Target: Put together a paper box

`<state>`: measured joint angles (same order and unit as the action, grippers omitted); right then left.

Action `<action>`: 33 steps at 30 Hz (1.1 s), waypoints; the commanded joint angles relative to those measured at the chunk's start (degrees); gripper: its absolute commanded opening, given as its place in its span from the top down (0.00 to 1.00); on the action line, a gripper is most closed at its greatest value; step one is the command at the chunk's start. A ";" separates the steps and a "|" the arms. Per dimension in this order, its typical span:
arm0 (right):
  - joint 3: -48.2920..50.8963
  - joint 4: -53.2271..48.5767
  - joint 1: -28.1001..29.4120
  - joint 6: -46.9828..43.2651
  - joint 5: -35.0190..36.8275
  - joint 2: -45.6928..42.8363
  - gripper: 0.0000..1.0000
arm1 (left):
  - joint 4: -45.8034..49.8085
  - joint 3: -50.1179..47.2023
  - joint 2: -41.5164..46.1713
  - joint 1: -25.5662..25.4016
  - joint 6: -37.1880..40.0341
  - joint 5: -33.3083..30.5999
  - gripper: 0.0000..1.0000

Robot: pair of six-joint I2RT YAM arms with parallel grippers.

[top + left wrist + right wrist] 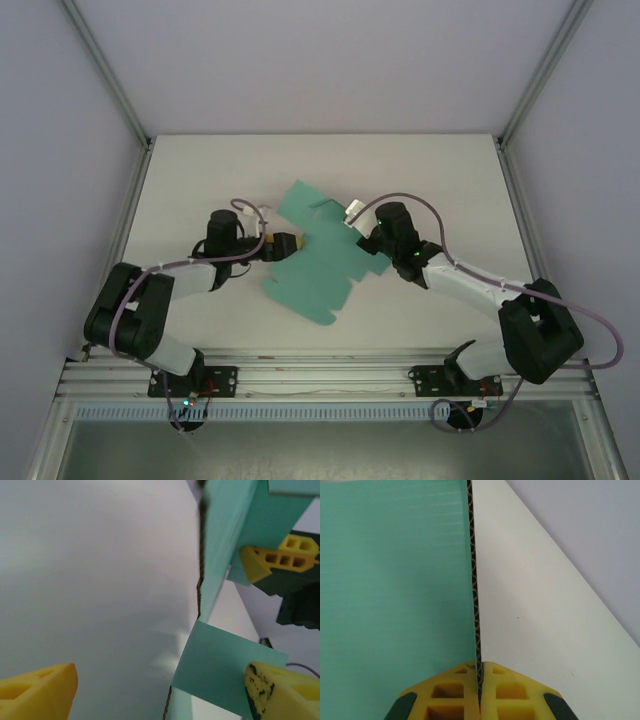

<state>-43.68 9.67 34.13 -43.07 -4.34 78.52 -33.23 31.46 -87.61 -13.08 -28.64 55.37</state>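
Observation:
The paper box [318,268] is a flat teal-green blank with flaps, held tilted above the middle of the white table. My right gripper [352,222] is at its far right edge. In the right wrist view the yellow fingers [480,666] are shut on the blank's corrugated edge, with the teal face [395,580] to their left. My left gripper [290,242] is at the blank's left side. Its fingers [160,695] stand wide open, and a teal flap [225,665] lies against the right finger [280,692]. The left finger [37,690] is well apart from the card.
The white table [200,180] is walled by pale panels and metal frame posts [110,75]. An aluminium rail [320,375] with the arm bases runs along the near edge. The right gripper's yellow fingers [280,560] appear in the left wrist view, pinching the card.

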 commanded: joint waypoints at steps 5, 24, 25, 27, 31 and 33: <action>-1.32 3.19 0.68 3.08 -4.74 0.01 1.00 | -9.67 3.53 -6.44 -0.77 0.28 4.92 0.23; -3.83 -2.29 0.57 1.38 -12.00 -0.80 1.00 | -15.64 5.55 -10.84 -1.57 -5.24 10.26 0.83; -3.95 -2.99 0.53 0.85 -12.18 -0.81 1.00 | -13.34 6.14 -10.63 -1.51 -4.89 8.90 0.84; -4.91 -5.55 1.02 -0.96 -11.68 -0.82 1.00 | -7.43 7.62 -10.25 -1.63 -4.43 5.82 0.85; -7.11 -10.99 4.11 -5.21 -7.00 -1.10 1.00 | 1.17 9.73 -9.68 -2.07 -5.20 -0.48 0.98; -7.66 -12.73 6.70 -7.50 -2.86 -1.04 1.00 | 1.72 9.50 -9.10 -2.70 -6.49 -2.88 0.98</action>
<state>-48.95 -0.08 35.22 -46.83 -4.23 78.67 -34.87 39.00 -98.45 -13.91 -34.61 57.98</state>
